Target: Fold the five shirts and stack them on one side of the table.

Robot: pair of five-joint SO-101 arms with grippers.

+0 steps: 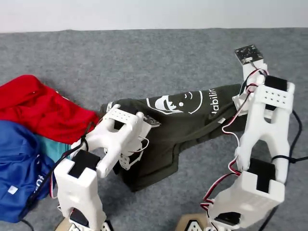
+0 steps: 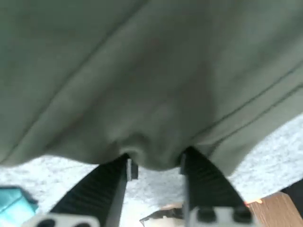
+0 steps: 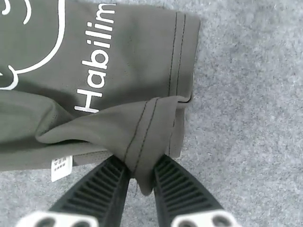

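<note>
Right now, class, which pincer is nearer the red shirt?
Left. Left pincer is closing on the green shirt just beside the red shirt; right pincer holds its far end.

Matt cloth shirt [image 3: 142,71], rough carpeted table [image 3: 246,118]

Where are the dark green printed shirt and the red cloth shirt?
dark green printed shirt [image 1: 187,126], high view, plain cloth below the print.
red cloth shirt [image 1: 43,108], high view, crumpled middle.
</note>
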